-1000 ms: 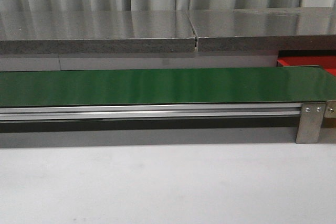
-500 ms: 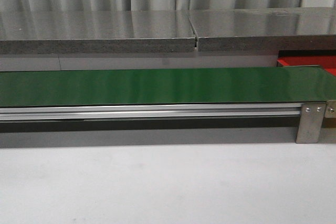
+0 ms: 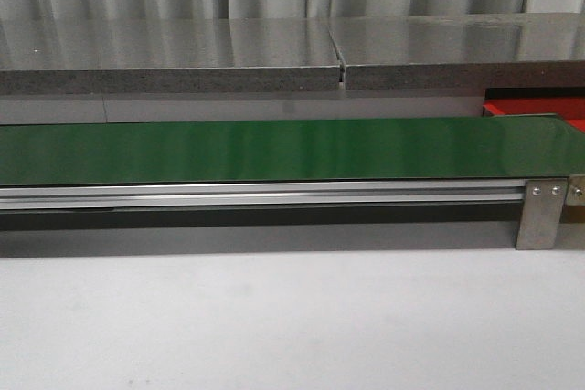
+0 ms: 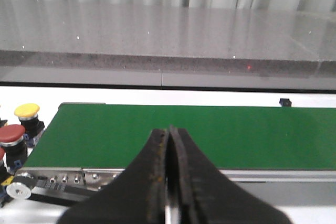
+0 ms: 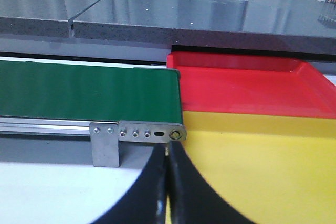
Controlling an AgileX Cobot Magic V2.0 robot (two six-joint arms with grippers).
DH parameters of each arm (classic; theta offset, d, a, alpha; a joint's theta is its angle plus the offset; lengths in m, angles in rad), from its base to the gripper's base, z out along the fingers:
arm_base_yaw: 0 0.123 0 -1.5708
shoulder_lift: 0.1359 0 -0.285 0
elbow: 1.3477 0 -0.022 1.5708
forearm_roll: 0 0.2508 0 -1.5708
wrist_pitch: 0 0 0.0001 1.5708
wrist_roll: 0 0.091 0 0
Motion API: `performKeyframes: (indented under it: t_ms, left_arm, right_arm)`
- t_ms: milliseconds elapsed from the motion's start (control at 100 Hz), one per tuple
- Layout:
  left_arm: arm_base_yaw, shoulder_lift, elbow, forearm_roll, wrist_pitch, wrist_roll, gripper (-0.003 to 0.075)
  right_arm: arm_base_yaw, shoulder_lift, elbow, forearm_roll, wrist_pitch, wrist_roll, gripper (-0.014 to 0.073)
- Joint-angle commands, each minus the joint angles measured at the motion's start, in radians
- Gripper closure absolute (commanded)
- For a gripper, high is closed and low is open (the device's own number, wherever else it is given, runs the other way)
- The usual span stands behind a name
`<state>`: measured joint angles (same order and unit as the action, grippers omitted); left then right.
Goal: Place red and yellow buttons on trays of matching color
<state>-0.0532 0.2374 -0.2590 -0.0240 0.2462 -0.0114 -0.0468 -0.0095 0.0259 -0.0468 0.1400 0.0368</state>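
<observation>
In the left wrist view, a yellow-capped button (image 4: 27, 110) and a red-capped button (image 4: 11, 134) stand beside the end of the green belt (image 4: 184, 135); another red cap shows at the frame edge. My left gripper (image 4: 168, 132) is shut and empty, before the belt's near side. In the right wrist view, a red tray (image 5: 247, 85) and a yellow tray (image 5: 262, 166) lie side by side past the belt's other end. My right gripper (image 5: 168, 148) is shut and empty, at the yellow tray's corner. The front view shows only a corner of the red tray (image 3: 548, 109) and no gripper.
The green belt (image 3: 274, 148) runs across the front view on an aluminium rail (image 3: 265, 194) with a metal end bracket (image 3: 539, 215). A grey stone ledge (image 3: 274, 57) runs behind it. White table (image 3: 292, 317) lies in front.
</observation>
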Motion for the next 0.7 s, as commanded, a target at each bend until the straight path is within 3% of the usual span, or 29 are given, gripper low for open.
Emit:
performKeyframes:
  t_ms: [0, 290, 380, 530, 600, 690]
  left_arm:
    - [-0.001, 0.105, -0.11, 0.002, 0.037, -0.01, 0.0739]
    - [-0.001, 0.352, -0.24, 0.006, 0.096, -0.01, 0.0712]
    - [-0.001, 0.397, -0.262, 0.006, 0.094, -0.01, 0.0588]
    - [-0.001, 0.44, -0.278, 0.006, 0.077, -0.01, 0.0223]
    - [-0.001, 0.454, -0.293, 0.006, 0.079, -0.01, 0.0153]
    - [-0.001, 0.481, -0.318, 0.006, 0.083, -0.01, 0.0156]
  right_arm:
    - [-0.007, -0.015, -0.009, -0.012, -0.078, -0.003, 0.066]
    - [-0.007, -0.015, -0.009, -0.012, -0.078, -0.003, 0.066]
    - [-0.007, -0.015, -0.009, -0.012, -0.078, -0.003, 0.066]
    - [-0.007, -0.015, -0.009, -0.012, -0.078, -0.003, 0.066]
    - [-0.007, -0.015, -0.009, -0.012, -0.078, -0.003, 0.066]
    - [-0.007, -0.015, -0.009, -0.012, -0.078, -0.003, 0.066]
